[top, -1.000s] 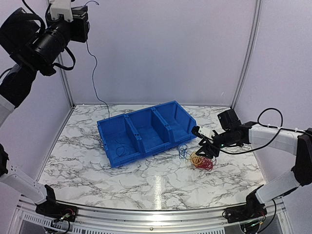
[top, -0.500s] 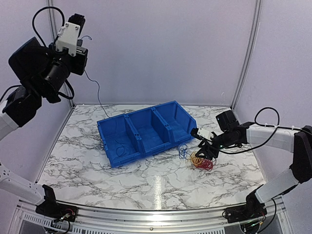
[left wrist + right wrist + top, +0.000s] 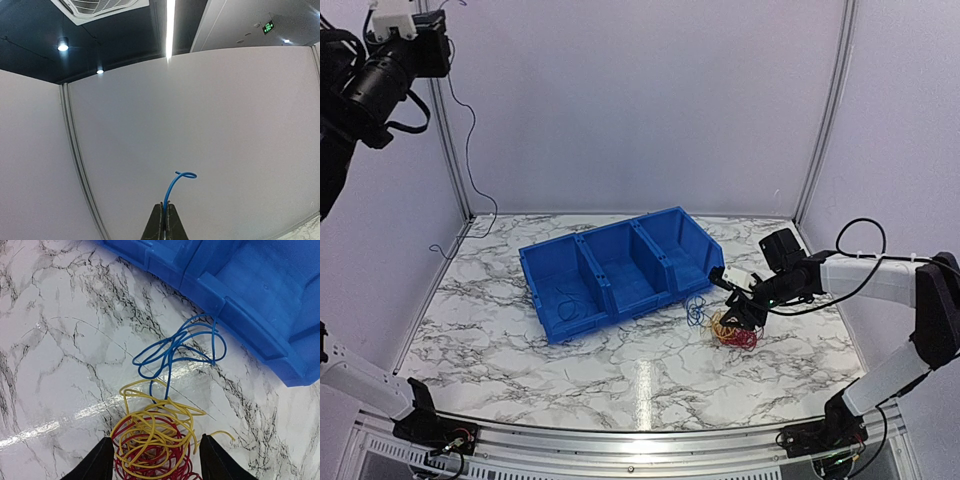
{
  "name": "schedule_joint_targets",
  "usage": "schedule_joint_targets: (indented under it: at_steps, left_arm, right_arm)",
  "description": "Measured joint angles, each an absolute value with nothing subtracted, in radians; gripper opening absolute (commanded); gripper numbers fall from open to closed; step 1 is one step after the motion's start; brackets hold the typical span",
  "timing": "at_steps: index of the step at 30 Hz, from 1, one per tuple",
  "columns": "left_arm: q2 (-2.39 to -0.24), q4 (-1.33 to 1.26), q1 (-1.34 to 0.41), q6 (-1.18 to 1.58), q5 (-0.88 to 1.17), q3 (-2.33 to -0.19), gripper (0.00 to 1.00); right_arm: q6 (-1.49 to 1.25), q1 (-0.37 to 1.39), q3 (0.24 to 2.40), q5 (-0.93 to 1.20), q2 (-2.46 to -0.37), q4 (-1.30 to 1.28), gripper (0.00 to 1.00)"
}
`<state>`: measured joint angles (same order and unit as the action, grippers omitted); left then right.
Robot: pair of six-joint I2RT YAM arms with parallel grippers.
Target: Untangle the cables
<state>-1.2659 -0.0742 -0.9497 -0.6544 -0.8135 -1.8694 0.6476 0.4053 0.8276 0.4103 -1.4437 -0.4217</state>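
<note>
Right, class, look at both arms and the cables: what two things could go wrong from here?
1. The left gripper pinches a thin blue cable near its end, held high above the table; it may slip out, or the trailing tail may snag.
2. The open right gripper straddles the yellow and red bundle; closing here might grab both colours together and tighten the knot.
</note>
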Motion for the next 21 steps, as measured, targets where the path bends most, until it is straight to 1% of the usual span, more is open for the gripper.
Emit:
schedule_joint_targets:
  at_steps: [8, 13, 16, 21]
  left_arm:
    - [-1.415, -0.033, -0.95, -0.62, -0.736, -1.877, 0.0]
    - [-1.443, -0.037, -0.949, -0.621, -0.725, -1.842, 0.0]
    - [-1.433, -0.065, -0.94, -0.616, -0.725, -1.784, 0.0]
    - [-1.395, -0.087, -0.899, -0.554, -0.722, -1.601, 0.0]
  right_arm:
    - [0.649, 0.405, 0.828, 0.4, -1.452, -0.422, 0.59]
    - [0.656, 0.405, 0.828, 0.395, -1.468, -0.422, 0.59]
    - [0.659, 0.405, 0.828, 0.39, -1.47, -0.422, 0.59]
    - [0.66, 0.405, 0.828, 0.385, -1.472, -0.422, 0.59]
